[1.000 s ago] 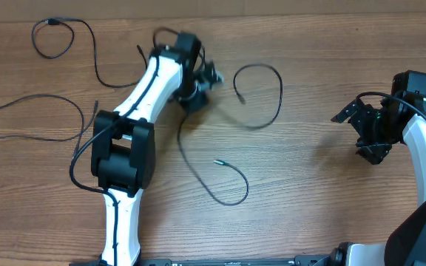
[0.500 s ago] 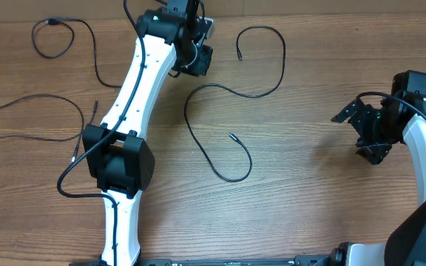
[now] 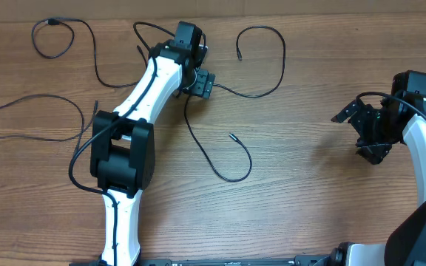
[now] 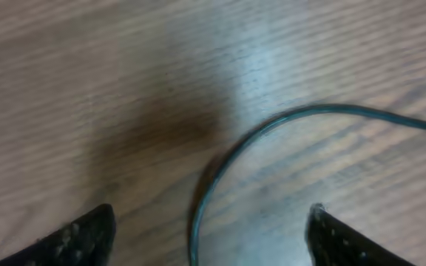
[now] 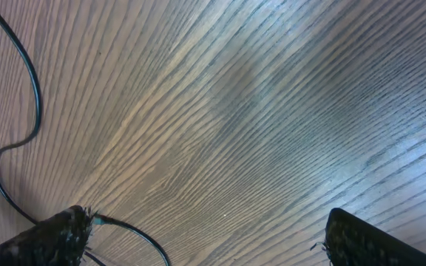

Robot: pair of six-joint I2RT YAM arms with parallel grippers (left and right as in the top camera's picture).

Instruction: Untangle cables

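My left fingers (image 4: 86,236) drew back since last frame; wide, straddling black cable (image 4: 287,117) on worktop (image 4: 87,81); my right fingers (image 5: 362,240) wide.

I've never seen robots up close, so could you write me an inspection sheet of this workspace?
Surface: wooden table, bare grain.
Job's things: middle cable curves between the left jaws; looped cable and side cable lie further left.
Clutter: nothing seen.
Grippers: left gripper open above the middle cable; right gripper open, empty.
Cables: arm wiring loops beside the left arm.
Surroundings: nothing seen.
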